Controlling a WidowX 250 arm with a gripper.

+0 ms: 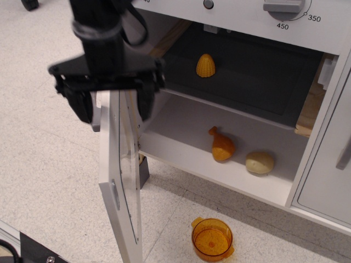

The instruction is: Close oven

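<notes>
Standing wide open, the white toy oven (230,109) fills the upper right of the scene, with its large door (122,181) swung out toward the viewer at the left so that only the door's thin edge and clear window show. A black robot pincer (112,104) hangs over the top edge of that door, its two dark fingers (82,104) spread wide, one on the left side of the door and one on the right, holding nothing. Whether either finger touches the door cannot be told. The door's grey curved handle (96,116) is mostly hidden behind the left finger.

Inside the oven, a dark tray (247,82) sits on the upper level with a small yellow cone-shaped toy (205,66) on it. On the white lower shelf (181,137) lie an orange toy drumstick (221,145) and, just to its right, a pale round toy potato (259,162). A grey dial (285,7) marked with temperatures sits above the opening at the far right.

On the speckled floor (44,164) near the front of the oven stands an orange see-through pot (212,239), well apart from the door. A narrow white cabinet door (329,164) is at the right edge.
</notes>
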